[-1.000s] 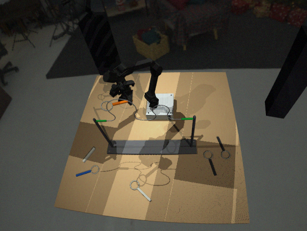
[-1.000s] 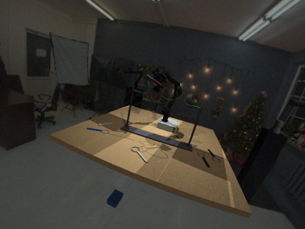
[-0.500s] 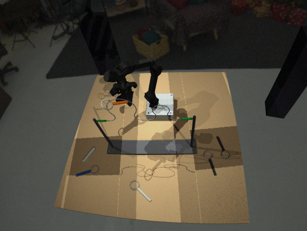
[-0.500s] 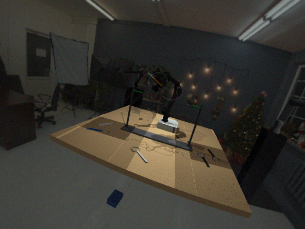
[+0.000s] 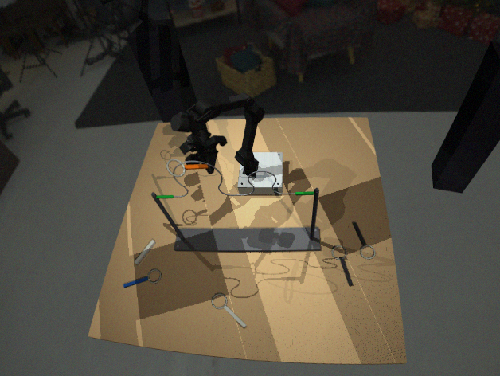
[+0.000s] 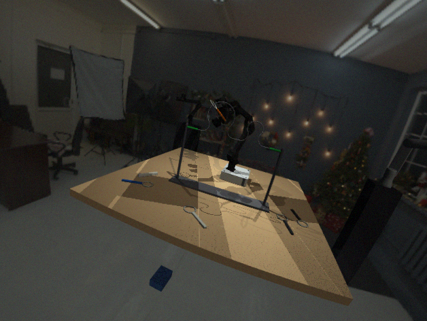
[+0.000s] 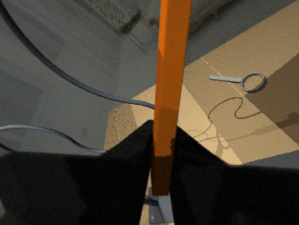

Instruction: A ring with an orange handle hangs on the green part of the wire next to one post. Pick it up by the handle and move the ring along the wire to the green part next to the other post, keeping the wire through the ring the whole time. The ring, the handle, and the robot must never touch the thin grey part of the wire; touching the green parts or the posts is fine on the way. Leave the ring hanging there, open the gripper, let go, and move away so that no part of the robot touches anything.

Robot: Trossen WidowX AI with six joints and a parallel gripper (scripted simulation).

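The pincer is closed on the orange handle, one finger on each side. The attached ring is raised well above the worktop, at the grey, curved section of the wire near the left post. It is off both green parts. Whether ring and wire touch cannot be determined. The right post stands at the opposite end of the dark base plate. A blue-handled ring lies on the worktop, near left.
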